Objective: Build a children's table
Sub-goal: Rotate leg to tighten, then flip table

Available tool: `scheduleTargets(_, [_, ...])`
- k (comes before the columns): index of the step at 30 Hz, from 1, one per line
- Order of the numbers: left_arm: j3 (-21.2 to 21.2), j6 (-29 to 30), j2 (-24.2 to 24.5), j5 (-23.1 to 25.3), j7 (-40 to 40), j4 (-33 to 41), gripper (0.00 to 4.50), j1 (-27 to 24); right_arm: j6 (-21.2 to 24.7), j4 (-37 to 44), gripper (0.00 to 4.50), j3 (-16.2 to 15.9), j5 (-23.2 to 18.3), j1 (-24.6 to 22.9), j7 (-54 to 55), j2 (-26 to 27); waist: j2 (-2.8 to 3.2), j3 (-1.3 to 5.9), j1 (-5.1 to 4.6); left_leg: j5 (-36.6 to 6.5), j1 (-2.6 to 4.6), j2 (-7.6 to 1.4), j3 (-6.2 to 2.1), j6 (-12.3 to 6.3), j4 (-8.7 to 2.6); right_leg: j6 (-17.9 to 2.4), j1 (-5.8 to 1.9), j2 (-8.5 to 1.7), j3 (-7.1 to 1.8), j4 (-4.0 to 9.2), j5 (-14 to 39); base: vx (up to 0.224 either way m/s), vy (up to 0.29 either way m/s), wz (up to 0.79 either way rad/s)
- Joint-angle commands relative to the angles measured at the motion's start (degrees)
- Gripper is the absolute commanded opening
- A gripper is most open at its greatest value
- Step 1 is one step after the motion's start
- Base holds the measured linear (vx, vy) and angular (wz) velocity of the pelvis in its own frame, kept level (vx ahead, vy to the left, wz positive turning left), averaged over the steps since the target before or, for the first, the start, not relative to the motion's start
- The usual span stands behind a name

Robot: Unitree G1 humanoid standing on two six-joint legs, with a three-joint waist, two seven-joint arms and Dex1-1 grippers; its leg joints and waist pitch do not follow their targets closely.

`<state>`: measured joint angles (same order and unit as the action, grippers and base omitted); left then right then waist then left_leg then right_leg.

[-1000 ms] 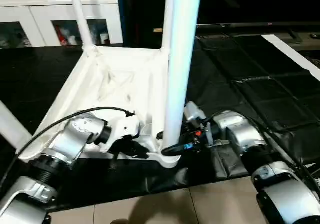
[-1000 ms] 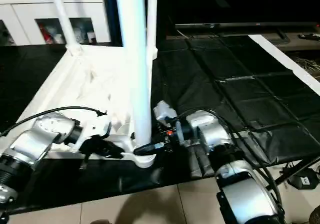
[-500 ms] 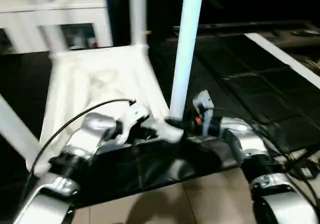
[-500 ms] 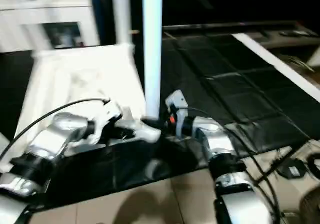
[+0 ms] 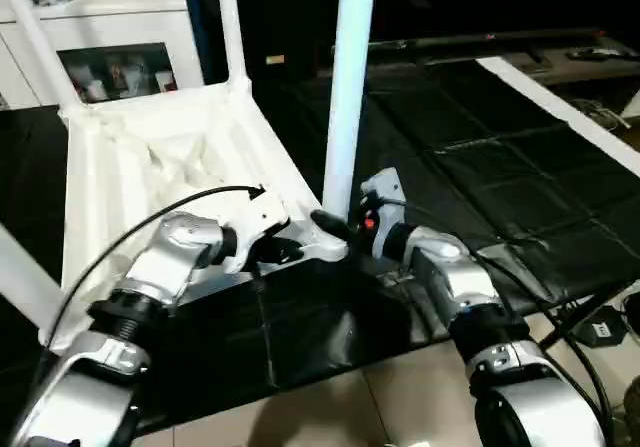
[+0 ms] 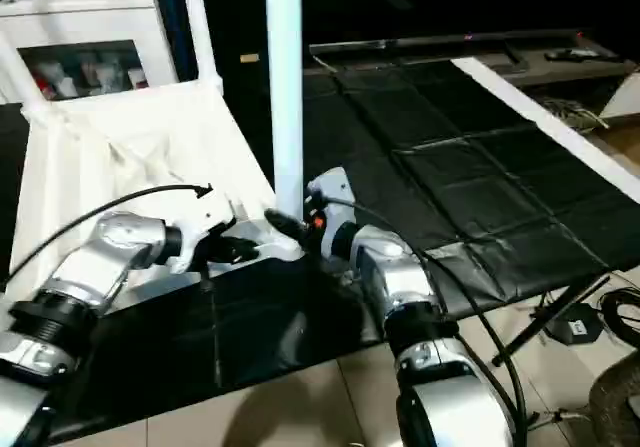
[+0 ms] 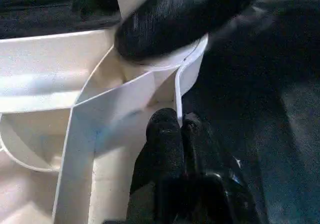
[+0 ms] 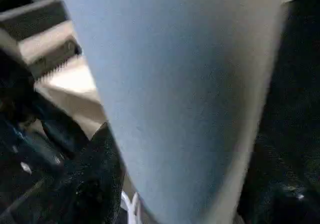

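**Near leg standing in its corner socket, both arms at its base**

From the head cameras I see the children's table [image 5: 160, 157] lying upside down on the black mat [image 5: 470, 157], ribbed underside up. The near leg [image 5: 345, 97] rises upright from the corner socket [image 5: 325, 242] closest to me, and two more legs stand at the far corners. My left gripper [image 5: 275, 250] sits low at the table's near rim just beside that socket, I judge to keep the top from sliding while the leg is worked. My right gripper [image 5: 340, 229] reaches in from the other side to the foot of the leg, where a push would seat it best.

In the left wrist view, the jaws are closed, pressed together against the thin white rim [image 7: 177, 91] of the socket wall. I cannot tell if the rim is pinched between them.

In the right wrist view, the leg [image 8: 185, 98] stands between the jaws, one black finger [image 8: 102, 174] close beside it. I cannot tell whether they clamp it or stand loose around it.
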<state>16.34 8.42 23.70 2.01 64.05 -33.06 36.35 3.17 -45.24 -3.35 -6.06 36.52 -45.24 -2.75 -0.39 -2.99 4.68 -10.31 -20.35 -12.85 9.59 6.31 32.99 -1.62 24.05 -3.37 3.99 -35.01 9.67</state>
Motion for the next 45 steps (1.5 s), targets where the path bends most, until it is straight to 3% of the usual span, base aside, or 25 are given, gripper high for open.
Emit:
scheduleTargets(1, [0.74,-2.34,0.05,-0.25,1.62,0.03,0.0,1.32,-2.54,1.78,3.25,-2.04,1.22,-0.58,-1.34,-0.48,0.7,4.29,0.13,-6.75,0.14,-0.2,0.54,-2.5,-3.06,-13.92,-3.93,-3.77,-2.57,2.91,2.19,0.0,0.0,0.0])
scheduleTargets(4, [0.52,-3.32,0.35,-0.14,2.03,-0.5,0.0,1.48,-0.47,3.85,3.57,-1.93,-0.77,-1.35,-5.11,-1.23,0.57,3.98,0.66,-9.91,0.39,-0.29,0.6,-1.83,-3.3,-12.81,-3.93,-3.83,-2.64,3.47,7.03,0.0,0.0,0.0])
scheduleTargets(5, [0.54,-3.96,0.58,-0.04,2.11,-0.76,0.0,1.56,3.02,5.74,3.66,-1.3,-2.93,-1.89,-7.85,-1.8,0.57,3.88,0.69,-10.72,0.42,-0.36,0.61,-1.69,-3.39,-12.35,-3.88,-3.78,-2.67,3.56,8.42,0.0,0.0,0.0])
scheduleTargets(6, [0.56,-4.17,0.65,-0.08,2.14,-0.89,0.0,1.6,3.48,6.19,3.68,-1.05,-3.11,-2.01,-7.82,-2.11,0.58,3.95,0.76,-10.73,0.36,-0.36,0.54,-1.71,-3.39,-12.21,-4.06,-3.78,-2.65,3.53,8.61,0.0,0.0,0.0])
scheduleTargets(10, [0.58,-4.77,0.71,-0.01,2.21,-1.22,0.0,1.68,3.55,6.98,4.08,-1.67,-2.8,-2.46,-9.17,-3.03,0.41,4.0,0.92,-10.35,0.3,-0.33,0.51,-1.09,-3.34,-11.47,-3.88,-4.05,-2.74,3.64,10.15,0.0,0.0,0.0])
scheduleTargets(16, [0.14,-7.51,0.97,1.25,0.53,-3.3,0.0,2.88,3.92,10.28,4.47,-2.26,-3.94,-4.15,-14.18,-6.77,0.23,4.11,1.32,-8.57,0.1,-0.2,0.58,-1.85,-3.13,-11.58,-4.04,-3.84,-2.65,3.41,7.31,0.0,0.0,0.0])
scheduleTargets(23, [-1.65,-9.6,1.55,2.03,-3.69,-5.7,0.0,5.02,4.12,14.94,4.47,-0.46,-4.33,-7.55,-16.18,-13.26,-0.02,3.95,1.78,-9.67,0.13,-0.1,0.49,-1.49,-3.15,-9.18,-3.98,-3.97,-2.59,4.1,13.17,0.0,0.0,0.0])
scheduleTargets(27, [-2.58,-9.76,1.62,0.98,-3.36,-5.43,0.0,5.05,6.11,18.39,4.47,-0.67,-5.79,-9.45,-19.58,-14.9,0.07,4.23,1.75,-8.3,-0.14,-0.07,0.44,-2.21,-2.9,-10.1,-4.23,-3.78,-2.51,3.69,9.4,0.0,0.0,0.0])
scheduleTargets(28, [-2.69,-9.8,1.68,0.83,-3.22,-5.34,0.43,5.0,6.29,18.93,4.5,-0.84,-5.84,-9.75,-19.92,-15.01,0.22,4.33,1.68,-7.38,-0.28,-0.11,0.38,-2.65,-2.85,-10.87,-4.26,-3.81,-2.46,3.36,7.08,0.0,0.0,0.0])
scheduleTargets(31, [-4.96,-8.18,1.42,-1.6,-3.53,-2.16,0.57,4.13,10.4,22.63,4.5,-1.45,-8.15,-11.46,-21.63,-14.56,-0.04,4.32,1.73,-6.6,-0.38,-0.18,0.45,-3.32,-2.73,-12.49,-4.33,-3.76,-2.36,3.11,4.31,0.0,0.0,0.0])
scheduleTargets(32, [-5.34,-7.78,1.43,-2.11,-3.43,-1.29,0.71,3.85,11.3,23.29,4.5,-1.61,-8.63,-11.72,-21.93,-14.43,0.09,4.14,1.76,-8.0,-0.23,-0.3,0.48,-3.3,-2.8,-12.6,-4.01,-3.8,-2.26,3.4,6.27,0.0,0.0,0.0])
scheduleTargets(36, [-8.31,-3.42,1.35,-6.87,-3.13,7.26,0.92,-0.44,11.99,24.91,4.5,-2.55,-10.72,-11.52,-20.34,-12.25,0.1,3.7,1.92,-11.82,0.18,-0.56,0.37,-1.45,-3.26,-10.82,-3.74,-4.31,-2.45,4.1,15.48,0.0,0.0,0.0])
scheduleTargets(38, [-9.39,0.15,1.74,-9.43,-3.01,13.58,1.18,-4.43,12.07,25.35,4.5,-1.91,-11.97,-10.58,-19.26,-10.46,0.02,3.56,1.73,-12.42,0.07,-0.52,0.33,-1.13,-3.43,-10.26,-3.66,-4.24,-2.43,4.17,16.89,0.0,0.0,0.0])
scheduleTargets(41, [-10.01,2.94,1.91,-11.15,-3.22,18.67,1.31,-7.88,12.84,26.17,4.5,-0.99,-13.06,-9.97,-18.62,-9.14,0.34,3.68,1.55,-12.01,0.36,-0.4,0.4,-1.1,-3.48,-9.48,-3.3,-3.74,-2.53,4.32,16.21,0.0,0.0,0.0])
scheduleTargets(42, [-10.95,6.15,1.84,-13.04,-4.11,23.68,1.47,-11.59,14.3,26.74,4.5,0.0,-14.39,-9.02,-18.08,-7.92,0.19,3.77,1.54,-12.03,0.46,-0.54,0.39,-0.86,-3.46,-9.8,-3.35,-3.85,-2.57,4.08,15.56,0.0,0.0,0.0])
scheduleTargets(43, [-10.95,6.15,1.84,-13.04,-4.11,23.68,1.47,-11.59,14.3,26.74,4.5,0.0,-14.39,-9.02,-18.08,-7.92,0.15,3.62,1.46,-12.33,0.18,-0.63,0.28,-0.87,-3.61,-10.2,-3.44,-4.01,-2.57,4.01,15.62,0.0,0.0,0.0])
scheduleTargets(44, [-11.76,8.87,1.88,-15.04,-4.67,27.78,1.6,-14.83,15.64,26.99,4.5,0.64,-15.33,-8.13,-17.25,-6.94,0.25,3.63,1.52,-13.1,0.71,-0.54,0.46,-0.71,-3.52,-9.92,-3.09,-3.79,-2.58,4.16,16.82,0.0,0.0,0.0])
scheduleTargets(45, [-11.91,9.41,1.91,-15.42,-4.81,28.57,1.6,-15.44,16.0,27.07,4.5,0.73,-15.51,-7.99,-17.07,-6.79,0.26,3.61,1.43,-12.97,0.45,-0.59,0.35,-0.78,-3.58,-10.05,-3.2,-3.92,-2.64,4.09,16.54,0.0,0.0,0.0])
